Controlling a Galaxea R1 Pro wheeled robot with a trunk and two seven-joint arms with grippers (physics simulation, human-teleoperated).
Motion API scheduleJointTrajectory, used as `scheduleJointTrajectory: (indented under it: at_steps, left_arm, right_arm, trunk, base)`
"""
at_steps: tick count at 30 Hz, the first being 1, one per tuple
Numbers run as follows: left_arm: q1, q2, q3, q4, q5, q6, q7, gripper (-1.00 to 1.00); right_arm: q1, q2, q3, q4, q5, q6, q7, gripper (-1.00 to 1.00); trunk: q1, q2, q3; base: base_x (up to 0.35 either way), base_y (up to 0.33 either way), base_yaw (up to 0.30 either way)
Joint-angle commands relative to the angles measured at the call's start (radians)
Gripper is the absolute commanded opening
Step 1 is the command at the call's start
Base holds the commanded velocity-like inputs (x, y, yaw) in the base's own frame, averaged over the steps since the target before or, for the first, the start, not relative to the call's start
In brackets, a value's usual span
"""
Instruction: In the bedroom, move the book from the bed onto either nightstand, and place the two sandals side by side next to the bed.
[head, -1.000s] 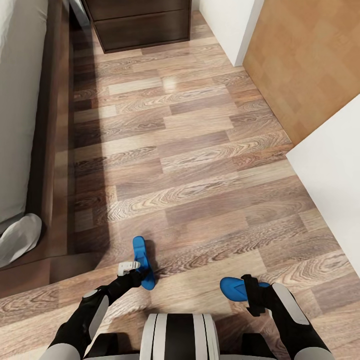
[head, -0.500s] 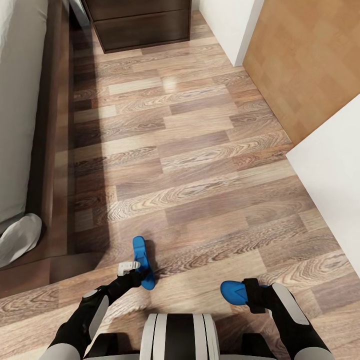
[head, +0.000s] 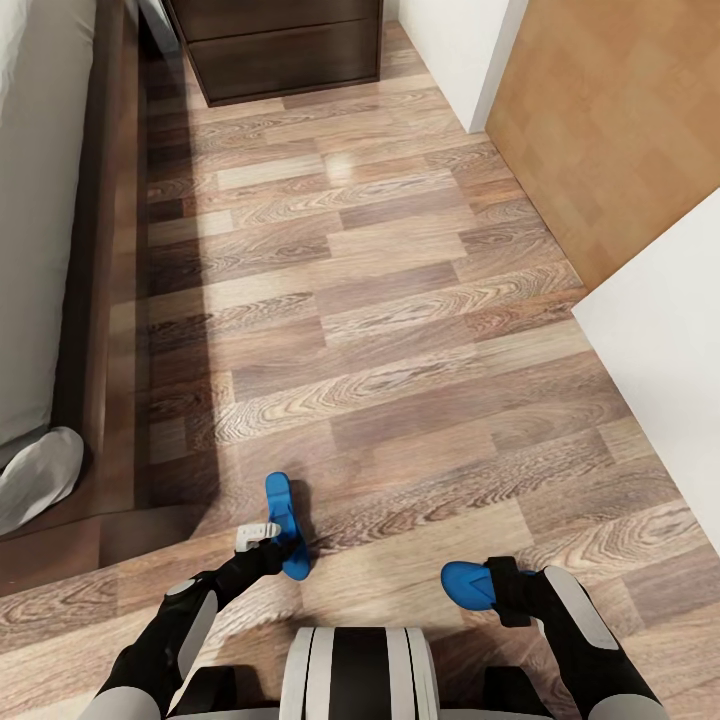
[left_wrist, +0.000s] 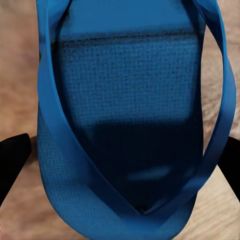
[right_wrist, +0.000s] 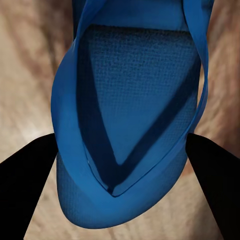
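from my head view, the whole picture sits as it did half a second ago; against a second ago, my right gripper (head: 508, 592) has stayed in place and its fingers have closed in on its sandal, with about as much blue showing ahead of it. the right sandal (head: 467, 583) lies on the wood floor (head: 400, 330) well away from the bed (head: 45, 250), its rear half hidden by my gripper. my left gripper (head: 268, 545) has not moved; the left sandal (head: 283, 520) lies nearer the bed, just off the corner of its dark frame, and my fingers cover its near part. the two sandals lie apart. the nightstand (head: 280, 45) stands beyond the bed's side, cut off by the picture's upper edge, and the bed itself is cut at the left edge. in my left wrist view, the left sandal (left_wrist: 130, 125) with its v strap lies between my dark fingertips (left_wrist: 12, 160); they sit at its edges, but i cannot tell whether they press it. in my right wrist view, the right sandal (right_wrist: 135, 125) lies between my dark fingertips (right_wrist: 25, 185), which meet its sides close by; whether they pinch it i cannot tell either.
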Motion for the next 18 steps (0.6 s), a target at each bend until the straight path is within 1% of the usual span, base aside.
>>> scheduleJointTrajectory:
  at_steps: [1,2,8,15,18]
  left_arm:
    - [-0.001,-0.001,0.004,0.0,0.009,0.01,-0.006,-1.0]
    - [-0.001,-0.001,0.004,0.0,0.009,0.011,-0.006,-1.0]
    - [0.0,-0.001,0.004,0.0,0.009,0.011,-0.006,-1.0]
    - [0.0,-0.001,0.004,0.0,0.009,0.011,-0.006,-1.0]
    - [0.0,-0.001,0.004,0.0,0.009,0.011,-0.006,-1.0]
  right_arm:
    - [0.0,0.0,-0.002,-0.002,-0.002,0.005,-0.004,-1.0]
    - [0.0,0.0,-0.002,-0.002,-0.002,0.005,-0.004,-1.0]
    - [0.0,0.0,-0.002,-0.002,-0.002,0.005,-0.004,-1.0]
    - [0.0,0.0,-0.002,-0.002,-0.002,0.005,-0.004,-1.0]
    - [0.0,0.0,-0.002,-0.002,-0.002,0.005,-0.004,-1.0]
  trunk:
    - [0.0,0.0,0.0]
    - [0.0,0.0,0.0]
    - [-0.003,0.001,0.023]
    - [-0.003,0.001,0.023]
    - [-0.004,0.002,0.034]
  base:
    - [0.0,0.0,0.0]
    - [0.0,0.0,0.0]
    - [0.0,0.0,0.0]
    - [0.0,0.0,0.0]
    - [0.0,0.0,0.0]
